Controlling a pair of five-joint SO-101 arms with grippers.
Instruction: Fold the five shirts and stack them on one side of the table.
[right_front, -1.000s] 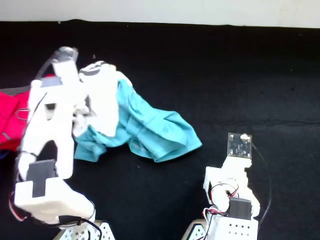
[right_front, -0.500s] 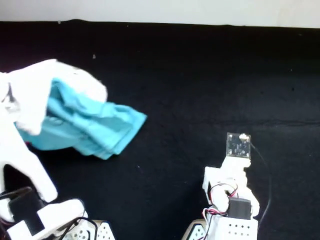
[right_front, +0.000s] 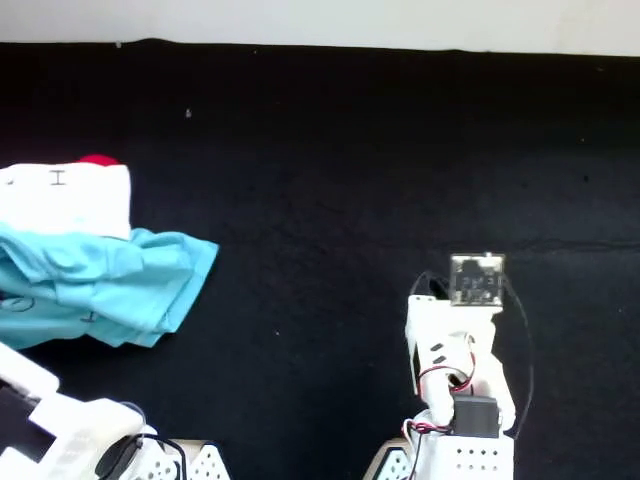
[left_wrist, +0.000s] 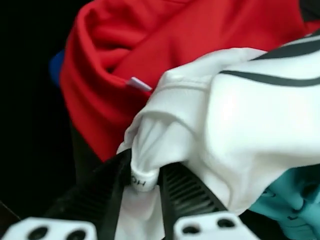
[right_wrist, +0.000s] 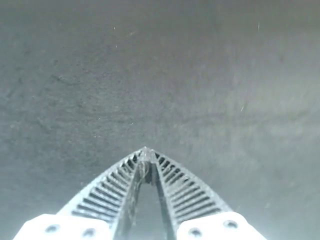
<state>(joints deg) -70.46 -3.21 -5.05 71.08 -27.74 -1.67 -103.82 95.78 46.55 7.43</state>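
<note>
My left gripper (left_wrist: 146, 184) is shut on a fold of a white shirt (left_wrist: 250, 115) with dark stripes. A red shirt (left_wrist: 165, 45) lies just beyond it and a teal shirt (left_wrist: 292, 200) shows beside it. From above, the teal shirt (right_front: 115, 285) lies bunched at the table's left edge, with the white shirt over its far side and a bit of the red shirt (right_front: 97, 160) behind. My right gripper (right_wrist: 145, 156) is shut with nothing in it, just over bare black cloth.
The right arm (right_front: 458, 350) sits folded near the front edge at the right. A black cloth (right_front: 380, 150) covers the table. A scrap of blue fabric (left_wrist: 56, 67) peeks out beside the red shirt.
The left arm has swung to the left and dragged the teal shirt from left of centre to the table's left edge. The right arm has barely shifted.
</note>
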